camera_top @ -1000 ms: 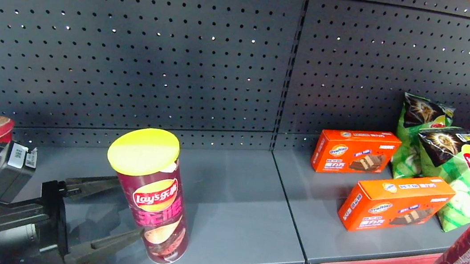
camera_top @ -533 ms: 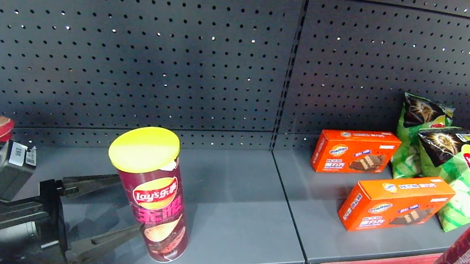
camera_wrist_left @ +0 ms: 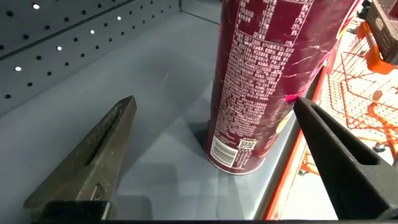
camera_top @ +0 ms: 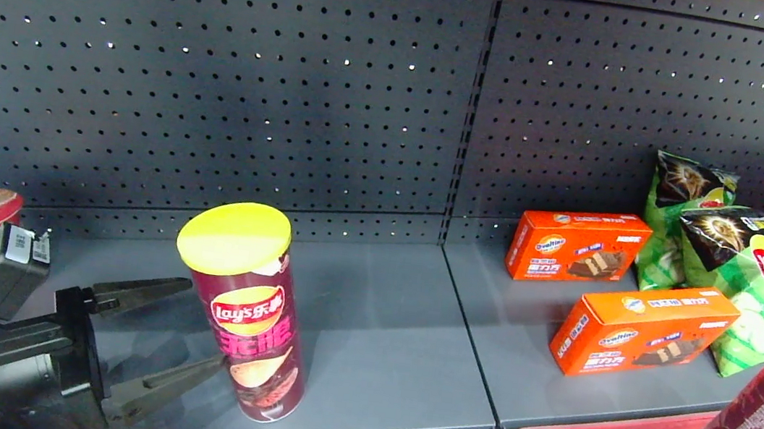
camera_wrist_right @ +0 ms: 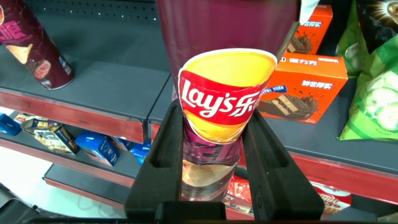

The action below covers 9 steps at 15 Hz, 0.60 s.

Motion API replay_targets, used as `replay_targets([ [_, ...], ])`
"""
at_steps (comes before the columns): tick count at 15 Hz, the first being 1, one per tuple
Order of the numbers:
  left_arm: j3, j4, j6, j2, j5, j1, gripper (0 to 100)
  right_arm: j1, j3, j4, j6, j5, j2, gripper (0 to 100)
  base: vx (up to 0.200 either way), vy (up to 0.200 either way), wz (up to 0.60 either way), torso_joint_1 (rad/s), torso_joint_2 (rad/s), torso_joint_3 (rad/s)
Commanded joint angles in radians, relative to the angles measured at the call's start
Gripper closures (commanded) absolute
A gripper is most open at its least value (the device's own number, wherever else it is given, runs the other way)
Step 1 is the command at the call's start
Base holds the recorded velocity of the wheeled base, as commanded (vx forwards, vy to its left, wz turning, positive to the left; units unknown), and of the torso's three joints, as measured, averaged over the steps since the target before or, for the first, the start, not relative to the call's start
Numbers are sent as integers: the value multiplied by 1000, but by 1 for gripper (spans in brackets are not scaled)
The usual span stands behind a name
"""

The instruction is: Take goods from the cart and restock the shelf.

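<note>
one lidded chip can [camera_top: 250, 329] on shelf [camera_top: 385, 339]

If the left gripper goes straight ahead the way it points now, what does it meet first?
Most likely the upright chips can, standing just ahead of the left gripper, in line with the gap between its open jaws.

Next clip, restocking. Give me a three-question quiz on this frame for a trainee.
1. True or false: the left gripper has its jaws shut on the standing can.
2. How many orange boxes lie on the shelf? A one, B two, C four.
3. Fill in: the right gripper is shut on a second ___.
Key: 1 false, jaws open; 2 B; 3 can.
</note>
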Motion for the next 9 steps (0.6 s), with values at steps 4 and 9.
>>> replay_targets([
  [4,-2,9,-45,-110,1,7,0,3,4,1,14,0,-1,100,0,0,0,0,0,0],
  [9,7,17,-89,-222,5,8,0,9,4,-1,17,-1,-1,100,0,0,0,0,0,0],
])
